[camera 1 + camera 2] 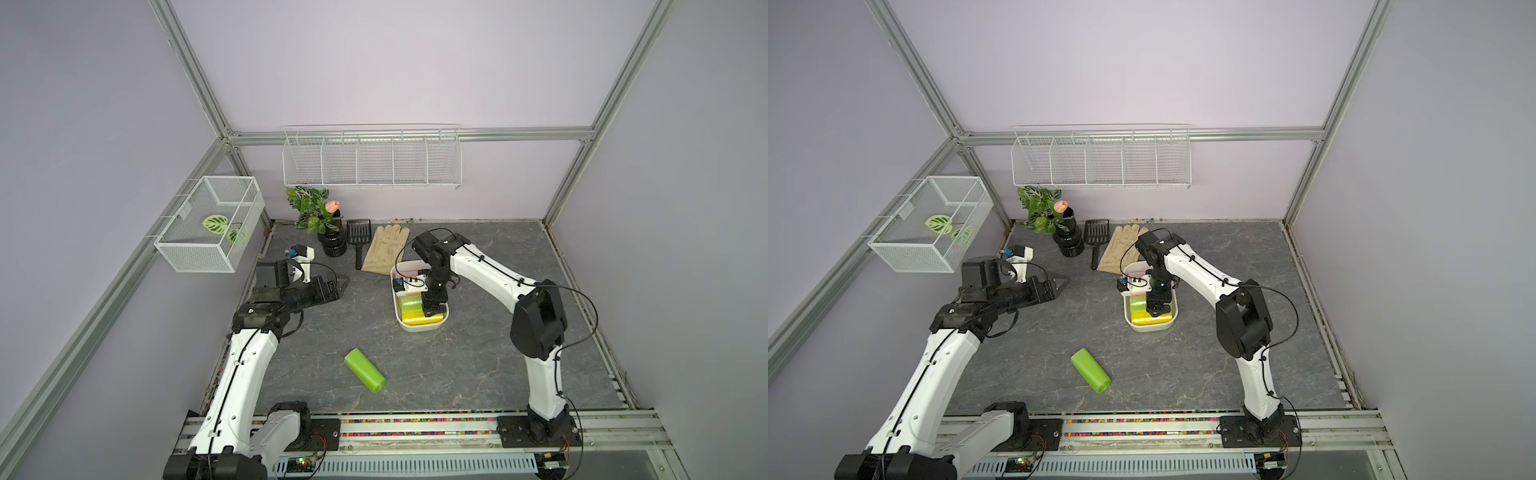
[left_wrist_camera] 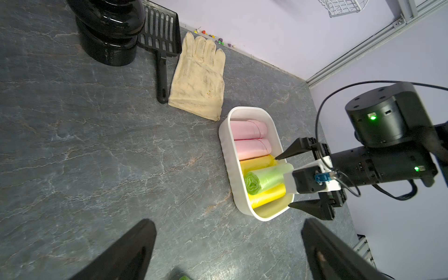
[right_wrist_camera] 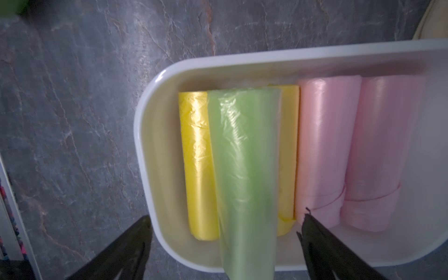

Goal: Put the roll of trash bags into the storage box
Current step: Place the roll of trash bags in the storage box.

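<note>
Right claw (image 3: 226, 215) hangs over the storage box (image 3: 291, 55), jaws spread wide with a gap on either side of the pale green roll (image 3: 242, 169) between them; it pinches nothing. That roll lies in the box on top of the two yellow rolls (image 3: 196, 157), its long axis running straight out ahead of the claw, parallel to theirs. Two pink rolls (image 3: 324, 145) lie beside them, out past one jaw. That makes five rolls in the box: one pale green, two yellow, two pink.

One bright green roll (image 1: 365, 370) lies loose on the table (image 1: 478, 361), well apart from the box, back toward the robot's base from the right claw and off to its left. Its long axis slants, neither in line with nor square to the boxed rolls. The left claw (image 2: 228, 220), also spread and empty, hovers over bare table. The loose roll looks about as near to it as to the right claw, so either could fetch it, closing across the slant.
</note>
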You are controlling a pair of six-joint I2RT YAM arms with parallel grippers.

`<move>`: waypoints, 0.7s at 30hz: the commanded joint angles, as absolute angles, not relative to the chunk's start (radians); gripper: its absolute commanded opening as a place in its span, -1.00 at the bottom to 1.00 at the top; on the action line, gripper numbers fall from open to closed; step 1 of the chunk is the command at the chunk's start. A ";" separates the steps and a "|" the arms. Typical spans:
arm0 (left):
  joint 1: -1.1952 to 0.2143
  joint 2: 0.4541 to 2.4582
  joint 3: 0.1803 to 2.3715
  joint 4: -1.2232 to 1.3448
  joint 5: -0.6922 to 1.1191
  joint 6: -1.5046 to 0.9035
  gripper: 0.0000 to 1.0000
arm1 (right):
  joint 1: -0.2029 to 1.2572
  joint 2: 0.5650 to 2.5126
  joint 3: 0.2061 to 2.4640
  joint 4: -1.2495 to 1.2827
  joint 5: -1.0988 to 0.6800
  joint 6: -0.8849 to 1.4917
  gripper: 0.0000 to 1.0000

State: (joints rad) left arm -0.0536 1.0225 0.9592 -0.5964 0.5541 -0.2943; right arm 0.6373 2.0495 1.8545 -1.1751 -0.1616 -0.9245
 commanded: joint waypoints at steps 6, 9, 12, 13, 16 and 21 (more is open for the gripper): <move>-0.057 1.006 0.966 -0.588 0.555 -0.290 0.99 | 0.752 1.857 1.851 -1.041 0.002 -0.521 0.96; -0.057 1.008 0.966 -0.588 0.556 -0.289 1.00 | 0.805 1.789 1.795 -1.023 0.003 -0.471 0.96; -0.057 1.006 0.969 -0.590 0.556 -0.290 0.99 | 0.826 1.704 1.695 -0.890 0.065 -0.341 0.96; -0.057 1.006 0.972 -0.595 0.552 -0.287 0.99 | 0.828 1.675 1.659 -0.825 0.098 -0.270 0.96; -0.055 0.999 0.980 -0.603 0.527 -0.286 0.99 | 0.836 1.638 1.661 -0.855 0.233 -0.037 0.96; -0.039 0.985 0.982 -0.601 0.523 -0.285 1.00 | 0.867 1.528 1.563 -0.837 0.096 -0.060 0.97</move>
